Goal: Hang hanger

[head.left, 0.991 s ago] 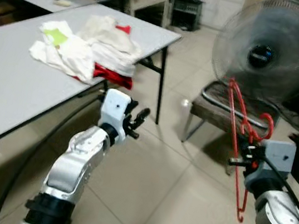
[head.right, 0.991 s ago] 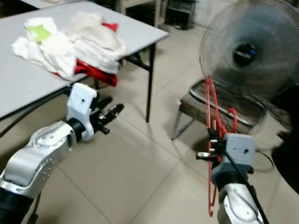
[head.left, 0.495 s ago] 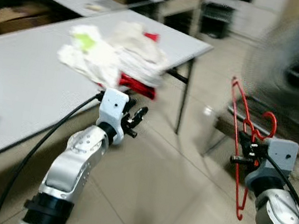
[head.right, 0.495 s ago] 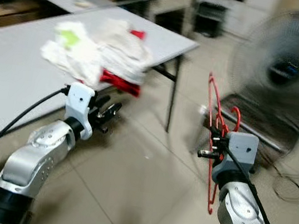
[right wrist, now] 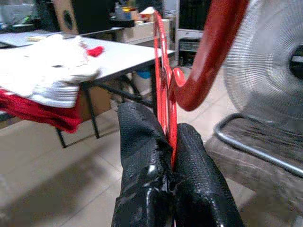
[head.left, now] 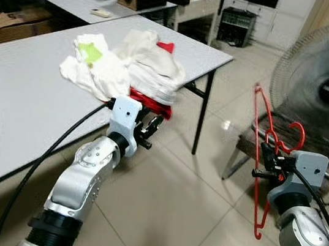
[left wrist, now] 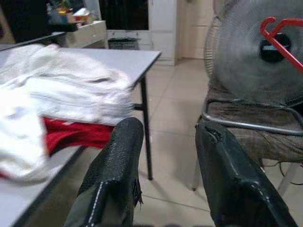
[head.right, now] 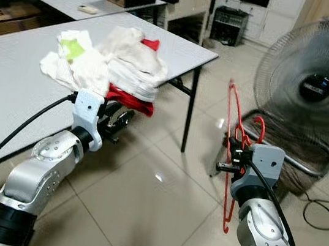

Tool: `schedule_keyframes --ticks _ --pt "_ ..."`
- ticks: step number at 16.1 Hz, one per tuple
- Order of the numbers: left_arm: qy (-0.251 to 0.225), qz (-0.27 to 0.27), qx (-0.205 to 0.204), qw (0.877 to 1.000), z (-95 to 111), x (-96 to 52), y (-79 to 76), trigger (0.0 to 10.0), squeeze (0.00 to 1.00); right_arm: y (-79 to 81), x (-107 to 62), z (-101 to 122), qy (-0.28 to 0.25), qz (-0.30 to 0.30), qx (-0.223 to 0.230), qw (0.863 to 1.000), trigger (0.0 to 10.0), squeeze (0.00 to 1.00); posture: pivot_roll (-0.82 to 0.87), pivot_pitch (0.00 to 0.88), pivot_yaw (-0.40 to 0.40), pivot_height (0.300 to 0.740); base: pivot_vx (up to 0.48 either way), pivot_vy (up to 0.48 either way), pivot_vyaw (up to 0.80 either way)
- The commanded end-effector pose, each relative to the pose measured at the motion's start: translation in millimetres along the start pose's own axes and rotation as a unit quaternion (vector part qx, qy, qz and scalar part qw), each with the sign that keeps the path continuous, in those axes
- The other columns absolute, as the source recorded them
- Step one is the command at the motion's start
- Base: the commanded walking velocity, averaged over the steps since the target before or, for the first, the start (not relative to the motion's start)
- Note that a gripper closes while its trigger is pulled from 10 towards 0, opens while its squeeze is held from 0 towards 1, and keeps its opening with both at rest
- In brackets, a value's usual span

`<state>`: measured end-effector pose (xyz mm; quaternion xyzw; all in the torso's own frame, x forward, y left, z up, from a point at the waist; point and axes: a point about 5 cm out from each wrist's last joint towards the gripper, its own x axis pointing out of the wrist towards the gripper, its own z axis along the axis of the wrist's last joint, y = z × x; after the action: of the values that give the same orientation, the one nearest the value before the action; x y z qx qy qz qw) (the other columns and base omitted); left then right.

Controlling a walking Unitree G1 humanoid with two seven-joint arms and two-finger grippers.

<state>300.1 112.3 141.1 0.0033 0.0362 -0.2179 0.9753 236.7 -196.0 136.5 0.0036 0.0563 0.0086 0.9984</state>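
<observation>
The red hanger (head.left: 263,151) is held upright by the clamped right gripper (head.left: 263,163); the left gripper (left wrist: 165,179) is kept wide, empty.

The camera has swung toward the robot's left, so the grey table (head.left: 26,96) now takes up more of the head views and the standing fan (head.left: 328,85) sits further to the right. The motion blur of half a second ago has cleared. The pile of white and red clothes (head.left: 126,71), earlier well beyond the left gripper's (head.left: 151,130) fingertips, now lies just past them.
</observation>
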Motion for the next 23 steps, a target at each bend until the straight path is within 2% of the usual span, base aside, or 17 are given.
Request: schedule_keyframes --ticks 1,3,6,8,12,18,23 --pt "-0.002 0.013 0.004 1.0 2.0 -0.9 7.1 10.0 0.11 5.5 1.2 6.4 -0.012 0.017 0.001 1.0 10.0 0.0 -0.22 0.0 0.036 0.719 0.334 0.0 0.0" --pt "-0.004 0.014 0.004 1.0 2.8 0.0 7.1 10.0 0.11 6.8 0.9 7.0 -0.01 0.028 -0.02 0.999 10.0 0.0 -0.22 0.0 0.037 0.719 0.339 0.0 0.0" --pt "-0.002 0.011 0.008 1.0 2.2 -1.5 7.2 10.0 0.11 6.0 1.8 5.3 -0.007 0.021 -0.01 1.0 10.0 0.0 -0.22 0.0 0.042 0.719 0.336 0.0 0.75" --pt "0.0 0.01 0.009 1.0 1.1 -2.6 6.8 10.0 0.11 4.6 1.5 4.3 -0.01 0.012 0.002 1.0 10.0 0.0 -0.21 0.0 0.034 0.719 0.336 0.0 0.0" --pt "-0.002 0.015 0.01 1.0 1.7 -2.4 8.3 10.0 0.11 6.6 7.1 6.4 -0.014 0.021 -0.005 1.0 10.0 0.0 -0.2 0.0 0.031 0.719 0.337 0.0 0.0" --pt "-0.004 0.019 0.011 1.0 1.9 -0.5 9.3 10.0 0.12 7.3 2.5 3.6 -0.011 0.021 -0.006 1.0 10.0 0.0 -0.21 0.0 0.041 0.719 0.336 0.0 0.0" --pt "-0.008 0.025 0.014 1.0 4.3 0.0 13.2 10.0 0.11 12.1 7.6 5.8 -0.014 0.038 -0.007 0.999 10.0 0.0 -0.2 0.0 0.032 0.719 0.337 0.0 0.0"
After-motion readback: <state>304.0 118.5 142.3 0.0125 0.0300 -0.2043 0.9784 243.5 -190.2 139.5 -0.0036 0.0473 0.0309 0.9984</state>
